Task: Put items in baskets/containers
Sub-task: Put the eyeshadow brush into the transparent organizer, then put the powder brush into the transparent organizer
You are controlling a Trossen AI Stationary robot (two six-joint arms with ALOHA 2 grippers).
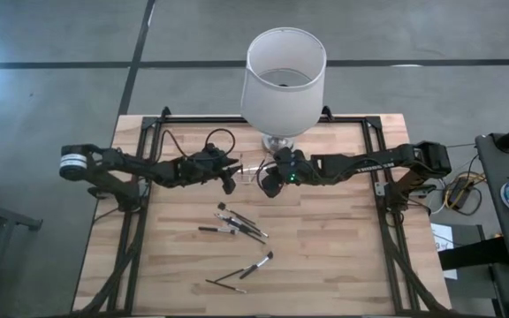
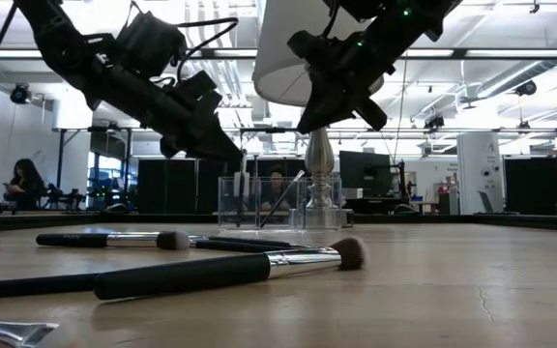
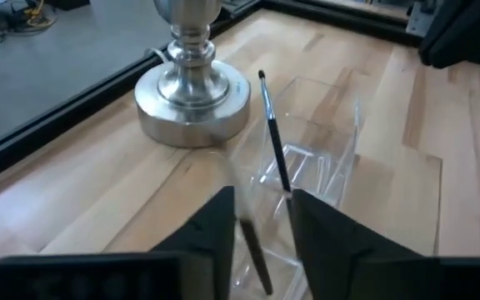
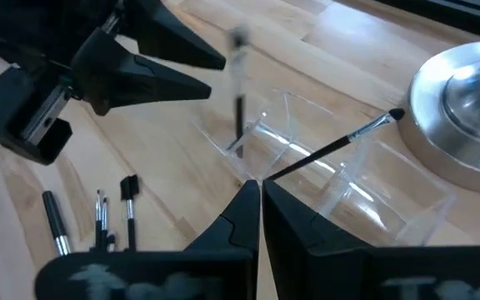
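- Seemingly the placing step is mid-way: two brushes are in the clear holder, the rest lie loose on the wooden table.
- Seen from above, the holder sits just toward 12 o'clock of the table's middle, with the metal lamp base close by at its 12 o'clock, under the white shade.
- Left gripper hovers at the holder's 9 o'clock. Its fingers are spread, and nothing is clamped between them.
- An upright brush stands in the holder's near compartment, right below that gap. It looks free of both pads, though its top is blurred.
- Right gripper hangs at the holder's 3 o'clock. Its fingers are pressed together and carry nothing.
- A leaning brush rests in the holder, its bristled tip tilted toward the lamp base.
- One cluster of loose brushes lies at the holder's 6 o'clock, and a second cluster lies farther out the same way, near the table edge.
- My reading of the next move: the left arm lifts clear of the holder, swings toward 6 o'clock and comes down over one stick of the nearer cluster.
- That pick calls for care, as the sticks cross and touch one another. A low, narrow pinch on an outlying handle seems safest.
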